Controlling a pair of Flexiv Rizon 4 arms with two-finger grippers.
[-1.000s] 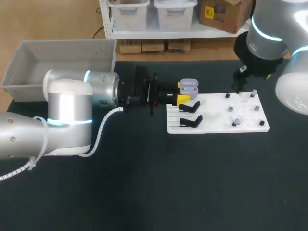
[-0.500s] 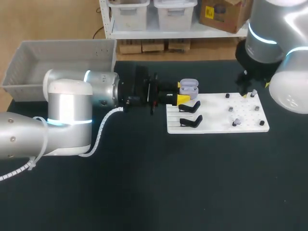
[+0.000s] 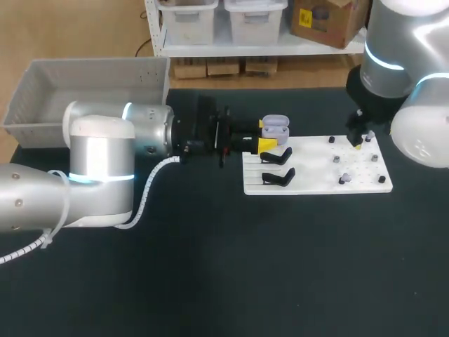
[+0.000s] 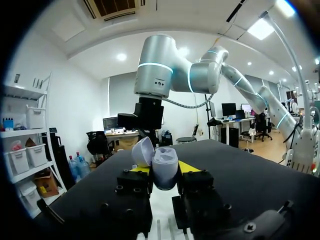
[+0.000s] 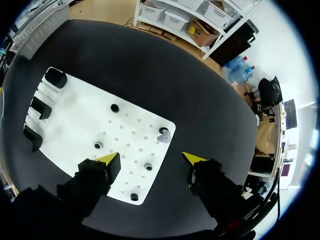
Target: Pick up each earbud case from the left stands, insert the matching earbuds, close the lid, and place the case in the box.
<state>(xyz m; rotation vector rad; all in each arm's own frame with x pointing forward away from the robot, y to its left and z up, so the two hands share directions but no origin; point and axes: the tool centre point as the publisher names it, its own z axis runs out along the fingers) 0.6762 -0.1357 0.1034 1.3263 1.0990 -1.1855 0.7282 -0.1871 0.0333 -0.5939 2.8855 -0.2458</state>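
Note:
My left gripper [image 3: 267, 144] is shut on a lavender earbud case [image 3: 275, 126] with its lid open, held at the left end of the white board [image 3: 316, 175]. In the left wrist view the case [image 4: 165, 169] sits between the yellow fingertips, with the lid [image 4: 142, 151] tipped back. My right gripper [image 3: 360, 137] hangs over the board's far right corner, open. Looking down from the right wrist, the right gripper [image 5: 151, 158] is above a small lavender earbud [image 5: 163, 136] on the board [image 5: 85, 117]; nothing is between its fingers.
Three black stands [image 3: 278, 155] [image 3: 279, 176] are at the board's left end. Several small pegs [image 5: 115, 107] dot its right half. A grey box [image 3: 42, 105] stands at the table's far left, behind my left arm.
My right gripper has come down and nearer to the board's far right corner. The left arm and the case have not moved.

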